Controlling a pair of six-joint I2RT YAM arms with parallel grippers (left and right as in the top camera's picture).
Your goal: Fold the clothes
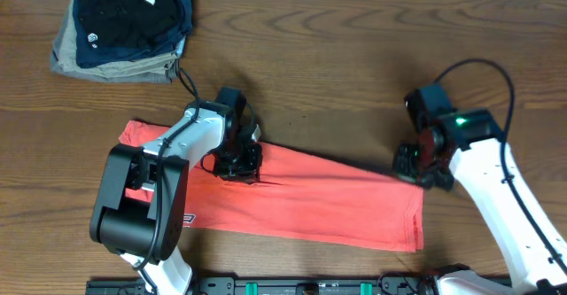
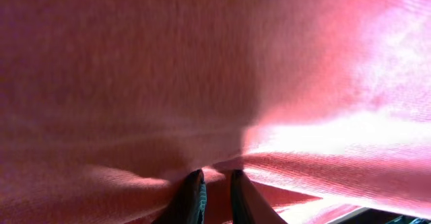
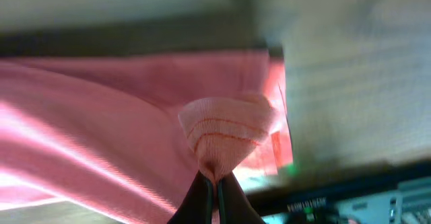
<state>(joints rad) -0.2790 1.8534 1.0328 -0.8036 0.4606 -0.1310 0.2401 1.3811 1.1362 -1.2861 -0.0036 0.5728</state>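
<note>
Wood table (image 1: pixel 354 65) bears coral-red T-shirt (image 1: pixel 337 202) — a long band.

We see the overhead view evenly lit and sharp; the right wrist view is blurred, the left one has white glare on the T-shirt (image 2: pixel 397 56) and shadow leftward.

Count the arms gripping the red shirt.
2. The left fingers pinch the shirt at its upper edge, left of middle; the right fingers pinch its upper right corner. No other arms in view.

stack, far-left corner: folded navy-black garments (image 1: pixel 133 11) atop khaki-grey garment (image 1: pixel 75 63) | surf: brown wood table (image 1: pixel 337 56)
</note>
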